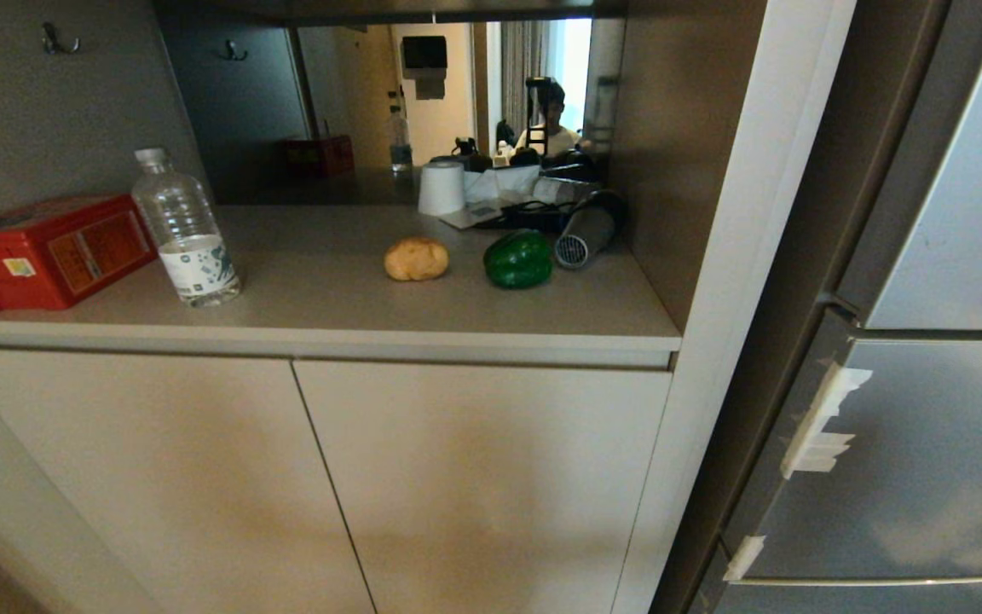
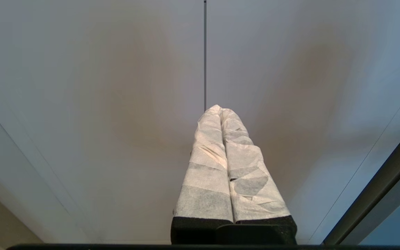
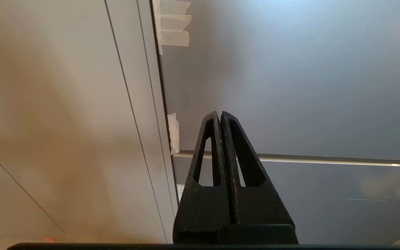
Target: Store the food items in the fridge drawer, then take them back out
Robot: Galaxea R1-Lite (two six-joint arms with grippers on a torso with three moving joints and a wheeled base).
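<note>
You have both arms parked low, out of the head view. The left gripper (image 2: 221, 111), with fingers wrapped in white cloth, is pressed fully together and holds nothing; it faces the beige cabinet doors (image 1: 457, 477). The right gripper (image 3: 219, 114), bare black, is also closed and empty, facing the silver-grey fridge (image 1: 926, 426).

On the grey counter shelf (image 1: 329, 315), the rounded tan-yellow potato-like lump (image 1: 416, 258) and the glossy green bell pepper (image 1: 518, 259) lie side by side, pepper at 3 o'clock from the lump. Both are well above your grippers.

The fridge stands at 3 o'clock from the shelf, doors closed, drawers below also closed. Your right arm seems nearer to it, so it likely opens first.
</note>
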